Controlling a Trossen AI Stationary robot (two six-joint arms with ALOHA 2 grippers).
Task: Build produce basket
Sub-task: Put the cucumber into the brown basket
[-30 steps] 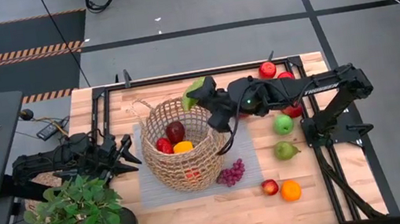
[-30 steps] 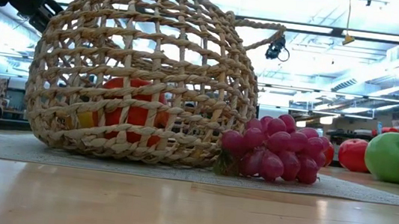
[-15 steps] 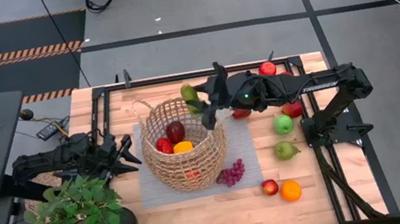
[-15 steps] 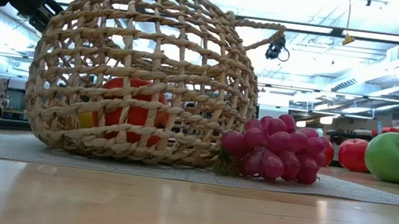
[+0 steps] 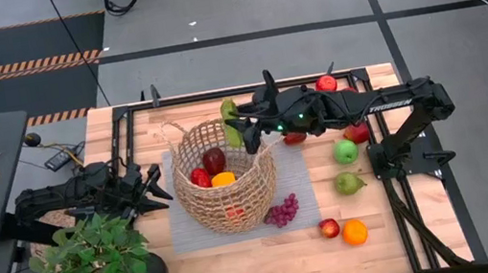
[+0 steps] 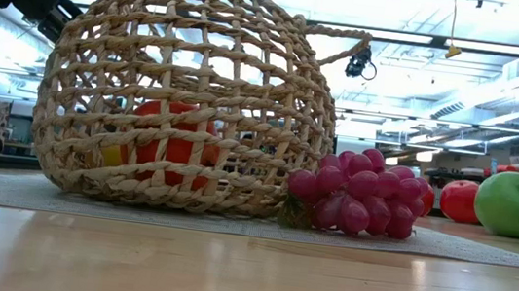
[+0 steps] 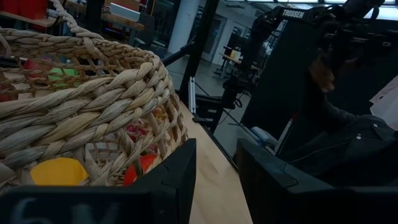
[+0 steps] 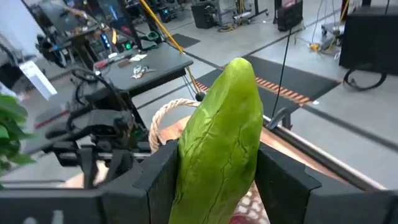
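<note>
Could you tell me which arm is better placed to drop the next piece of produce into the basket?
The right: its gripper holds a long green vegetable at the basket's far rim. The left gripper waits beside it.

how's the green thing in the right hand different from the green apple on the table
The green piece is long and tapered, and the green apple is round. The green piece is clamped in the right hand above the basket rim, while the apple rests loose on the wood, right of the mat. The piece sits at the far edge of the basket, and the apple lies well clear of it. Both are bright green produce still outside the basket.
</note>
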